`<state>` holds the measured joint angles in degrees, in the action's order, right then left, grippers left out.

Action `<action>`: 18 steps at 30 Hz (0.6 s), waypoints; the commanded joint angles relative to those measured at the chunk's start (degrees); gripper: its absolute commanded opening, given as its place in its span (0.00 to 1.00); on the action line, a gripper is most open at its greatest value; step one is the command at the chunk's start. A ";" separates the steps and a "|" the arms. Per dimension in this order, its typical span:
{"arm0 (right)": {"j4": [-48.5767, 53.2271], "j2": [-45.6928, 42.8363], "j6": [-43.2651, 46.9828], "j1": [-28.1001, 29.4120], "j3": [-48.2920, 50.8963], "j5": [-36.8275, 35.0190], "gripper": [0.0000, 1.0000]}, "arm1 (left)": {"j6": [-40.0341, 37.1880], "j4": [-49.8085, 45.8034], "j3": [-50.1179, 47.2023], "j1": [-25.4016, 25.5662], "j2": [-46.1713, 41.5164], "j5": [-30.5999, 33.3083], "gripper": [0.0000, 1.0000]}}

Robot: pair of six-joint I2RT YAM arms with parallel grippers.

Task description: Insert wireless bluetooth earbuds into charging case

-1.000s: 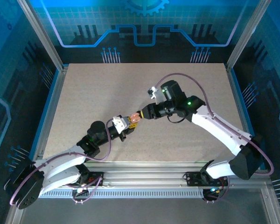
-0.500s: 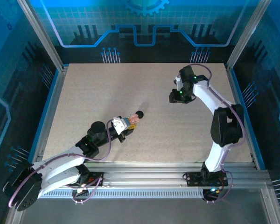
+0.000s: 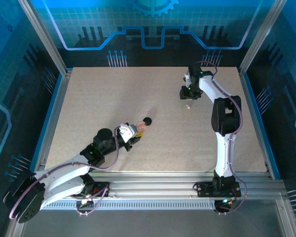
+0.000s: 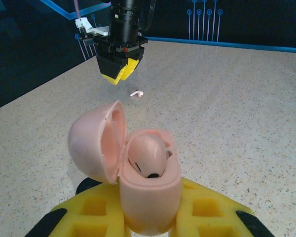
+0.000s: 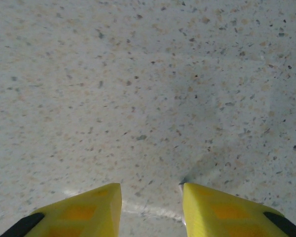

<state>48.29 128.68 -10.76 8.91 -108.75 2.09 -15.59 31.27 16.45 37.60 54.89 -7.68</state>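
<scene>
My left gripper is shut on a pink charging case, held upright between its yellow fingers. The case's lid is swung open to the left. One pink earbud sits in the case. A second small pale earbud lies loose on the table. My right gripper hangs just behind and above that earbud, at the back right. Its yellow fingers stand apart over bare table with nothing between them.
A round black puck lies on the table just beyond the case. The beige table is fenced by metal posts and blue panels at the sides and back.
My right arm has swung away from the case to the back right of the table. The loose earbud now shows on the table by it. The left gripper has held still.
</scene>
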 commanded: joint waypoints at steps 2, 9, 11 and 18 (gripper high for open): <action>2.60 3.06 1.08 -1.16 -2.25 -1.77 0.38 | -1.19 -0.66 1.73 -0.25 0.44 0.82 0.06; 2.60 3.98 1.44 -1.19 -0.70 -1.36 0.38 | -0.97 -0.86 2.11 -0.26 0.74 0.66 0.06; 2.43 3.83 1.59 -1.21 -0.11 -0.36 0.36 | -0.93 -0.86 2.22 -0.26 0.96 0.63 0.06; 2.85 3.92 2.31 -1.08 0.62 1.08 0.35 | -0.84 -0.50 2.41 -0.25 1.62 0.56 0.06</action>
<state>49.67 131.83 -9.72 8.47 -108.57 1.80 -15.59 30.22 16.99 37.60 56.31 -7.27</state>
